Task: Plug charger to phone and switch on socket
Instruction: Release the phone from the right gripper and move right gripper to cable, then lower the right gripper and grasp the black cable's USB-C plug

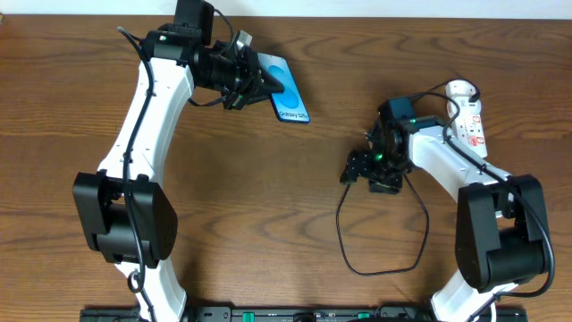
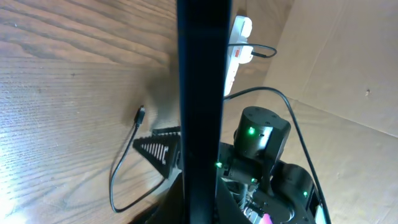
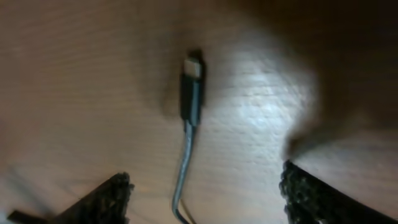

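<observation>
Left gripper is clamped on the left end of the slim blue-screened phone, about midway across and above the brown wooden table, and the phone looks tipped up on edge. Over on the right, the right gripper hovers low, fingers apart. The small black plug tip of the thin black charger cable lies loose on the wood between them. So nothing is plugged in yet, and plug and phone are well apart. The narrow white socket strip sits far right, untouched. Whether it is switched on, I cannot tell.
</observation>
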